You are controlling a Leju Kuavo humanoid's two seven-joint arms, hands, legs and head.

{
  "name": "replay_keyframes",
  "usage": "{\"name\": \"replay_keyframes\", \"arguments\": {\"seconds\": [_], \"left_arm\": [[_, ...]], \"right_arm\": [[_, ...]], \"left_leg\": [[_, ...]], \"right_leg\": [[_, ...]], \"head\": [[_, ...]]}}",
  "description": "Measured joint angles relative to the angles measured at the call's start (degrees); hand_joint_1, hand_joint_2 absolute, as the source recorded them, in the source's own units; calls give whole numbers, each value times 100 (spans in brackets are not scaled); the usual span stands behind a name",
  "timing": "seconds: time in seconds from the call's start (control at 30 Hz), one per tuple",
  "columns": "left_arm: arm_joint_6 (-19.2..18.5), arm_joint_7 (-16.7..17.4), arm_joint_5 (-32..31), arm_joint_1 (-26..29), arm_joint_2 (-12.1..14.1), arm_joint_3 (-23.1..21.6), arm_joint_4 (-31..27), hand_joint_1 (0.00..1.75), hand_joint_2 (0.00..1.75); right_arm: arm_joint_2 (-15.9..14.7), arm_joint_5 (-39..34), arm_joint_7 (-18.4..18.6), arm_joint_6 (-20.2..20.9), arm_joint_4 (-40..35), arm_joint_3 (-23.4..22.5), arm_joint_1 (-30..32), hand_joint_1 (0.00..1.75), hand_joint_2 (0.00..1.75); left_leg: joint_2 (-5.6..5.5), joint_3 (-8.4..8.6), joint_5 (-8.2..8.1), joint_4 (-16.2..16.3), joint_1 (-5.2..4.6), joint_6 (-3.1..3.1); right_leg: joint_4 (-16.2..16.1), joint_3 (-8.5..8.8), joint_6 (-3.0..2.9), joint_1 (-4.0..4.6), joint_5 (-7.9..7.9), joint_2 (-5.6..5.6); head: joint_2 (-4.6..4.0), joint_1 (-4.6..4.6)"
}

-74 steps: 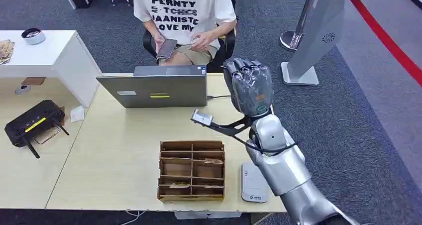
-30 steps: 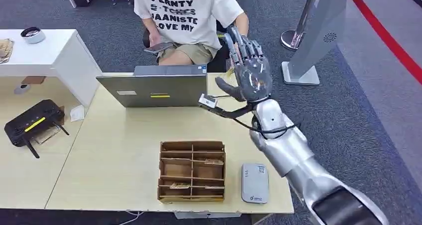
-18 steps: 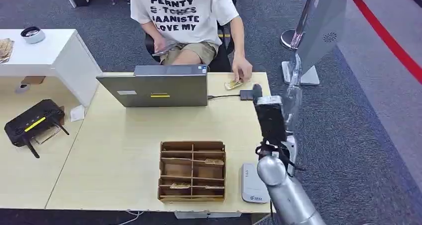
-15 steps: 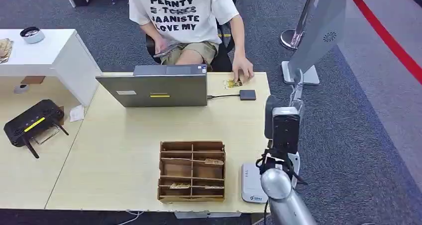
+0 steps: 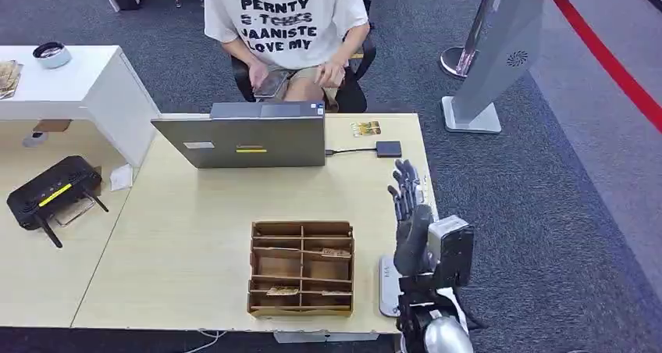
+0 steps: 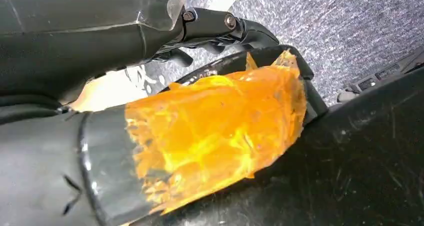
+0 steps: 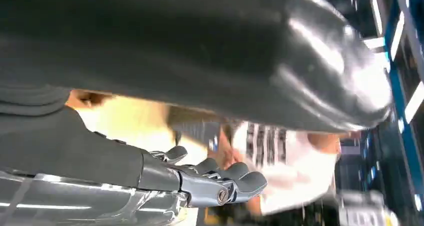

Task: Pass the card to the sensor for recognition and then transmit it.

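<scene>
laptop [image 5: 248, 140] behind divided box [image 5: 301, 268], sensor [image 5: 388, 287] right of box

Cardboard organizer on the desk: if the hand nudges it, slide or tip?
The cardboard organizer would probably slide: it sits low, wide and flat on the smooth desk. It looks light, thin-walled and nearly empty, so it may skid easily. The thin dividers could likely crush under a firm grip.

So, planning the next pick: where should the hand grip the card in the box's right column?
Likely from above: the card lies low in an open-topped compartment of the wooden box, walled all round. Pinch its end nearest the right hand.
</scene>
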Motion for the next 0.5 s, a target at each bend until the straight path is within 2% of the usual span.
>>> {"name": "replay_keyframes", "arguments": {"seconds": [0.07,0.17,0.37,0.5], "left_arm": [[55,15,33,-1,-9,28,0,0,0],[111,22,190,-1,-13,126,0,0,0],[92,-142,708,-1,-11,483,0,0,0],[214,-240,1032,0,-15,767,0,0,0]], "right_arm": [[-54,-44,-54,244,-2,17,83,0,0],[-107,-65,-94,390,-4,28,171,0,0],[-168,-37,-111,437,-4,61,295,0,0],[-212,2,-144,437,-50,68,395,0,0]], "left_leg": [[0,0,0,0,0,0],[1,0,0,0,0,0],[1,0,0,0,0,0],[1,0,0,0,0,0]], "right_leg": [[0,0,0,0,0,0],[0,0,0,0,0,1],[0,0,0,0,0,1],[0,0,0,0,0,1]], "head": [[0,0],[0,0],[0,0],[0,0]]}}
